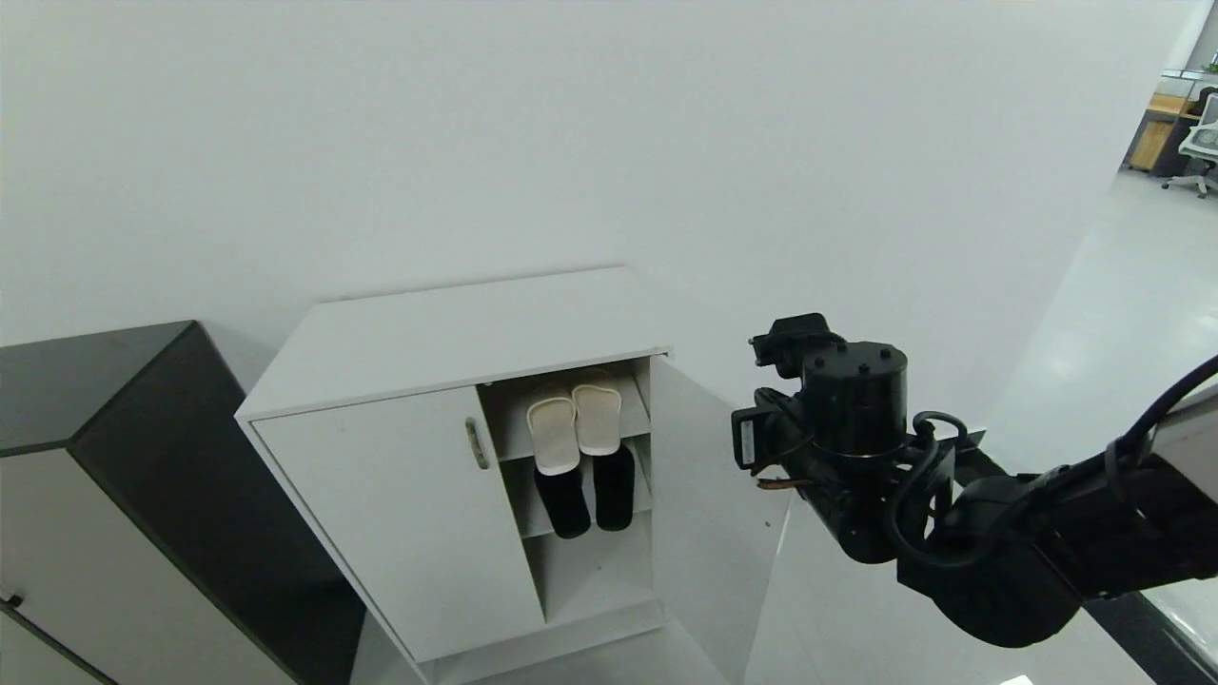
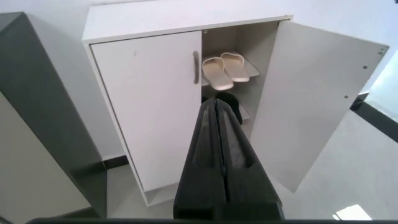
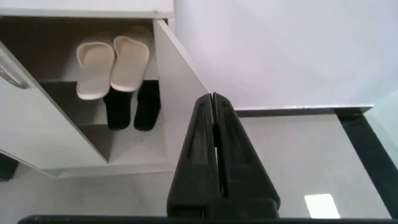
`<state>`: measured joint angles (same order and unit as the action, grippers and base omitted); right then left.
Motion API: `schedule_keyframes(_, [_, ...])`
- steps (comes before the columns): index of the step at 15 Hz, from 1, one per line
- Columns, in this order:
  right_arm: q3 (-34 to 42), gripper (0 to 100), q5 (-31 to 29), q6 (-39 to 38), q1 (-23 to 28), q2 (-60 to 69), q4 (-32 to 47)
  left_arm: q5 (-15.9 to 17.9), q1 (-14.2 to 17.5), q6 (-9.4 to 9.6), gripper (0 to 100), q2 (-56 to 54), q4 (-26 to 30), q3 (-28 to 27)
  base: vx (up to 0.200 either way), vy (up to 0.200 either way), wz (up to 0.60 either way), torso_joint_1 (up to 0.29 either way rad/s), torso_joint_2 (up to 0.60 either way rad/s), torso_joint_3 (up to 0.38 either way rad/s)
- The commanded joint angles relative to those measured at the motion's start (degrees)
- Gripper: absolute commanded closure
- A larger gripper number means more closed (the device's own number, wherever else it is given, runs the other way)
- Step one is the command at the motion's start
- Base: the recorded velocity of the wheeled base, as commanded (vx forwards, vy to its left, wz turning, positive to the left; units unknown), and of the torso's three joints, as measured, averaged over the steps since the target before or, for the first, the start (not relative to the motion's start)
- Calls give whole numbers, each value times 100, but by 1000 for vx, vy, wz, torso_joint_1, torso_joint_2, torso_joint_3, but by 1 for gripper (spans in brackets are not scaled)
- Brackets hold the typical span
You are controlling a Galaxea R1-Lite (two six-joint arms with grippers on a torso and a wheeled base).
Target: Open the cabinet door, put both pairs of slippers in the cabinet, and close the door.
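Slippers lie inside the white cabinet [image 1: 457, 333] in the head view. The cream pair [image 1: 576, 428] sits side by side on the upper shelf, and the black pair [image 1: 590, 495] is on the shelf directly below. The right door [image 1: 709, 485] stands swung wide. The left door [image 1: 400, 518] is closed, with a slim metal handle [image 1: 475, 443] by its inner edge. The right arm [image 1: 856, 428] hangs just past the open door's outer edge, well apart from both pairs, over smooth pale floor [image 1: 1094, 314] with open room around it. A dark boxy cabinet [image 1: 143, 447] stands close on the left side.

From the left wrist, the left pincer [image 2: 216, 102] is clenched on nothing, its matte black fingers pressed flat together. It points at the open compartment, with the black pair just past its tip.

From the right wrist, the right pincer [image 3: 214, 98] is also clenched and empty, its tip near the free edge of the open door's flat panel. Both pairs lie on their shelves beyond that door, apart from the tip.
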<state>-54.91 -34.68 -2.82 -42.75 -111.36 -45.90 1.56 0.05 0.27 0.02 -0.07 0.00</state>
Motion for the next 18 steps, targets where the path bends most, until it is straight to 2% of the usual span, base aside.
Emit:
schedule_keyframes(1, [-354,100,5,-325,136,-26,424,2,4,0,100,-2,-1,0,-200,0,0,2,7,2])
schedule_keyframes(3, [-820,100,93,-835,259,-26,1303,-7,4,-9,100,6,-1,0,-200,0,0,7,0,0])
schedule_keyframes(4, [-890,100,251,-949,311,-26,1461,2,4,-9,100,-2,-1,0,-200,0,0,12,7,-2])
schedule_keyframes(6, [-908,100,339,-958,434,-52,1452,2,4,-9,100,-2,-1,0,-200,0,0,-7,0,5])
schedule_keyframes(12, [-1532,100,533,-940,979,-808,1048,2,4,-9,100,-2,-1,0,0,0,0,0,0,0])
schedule_keyframes(18, [-2314,100,656,-922,1357,-1740,1048,2,4,8,100,-2,-1,0,0,0,0,0,0,0])
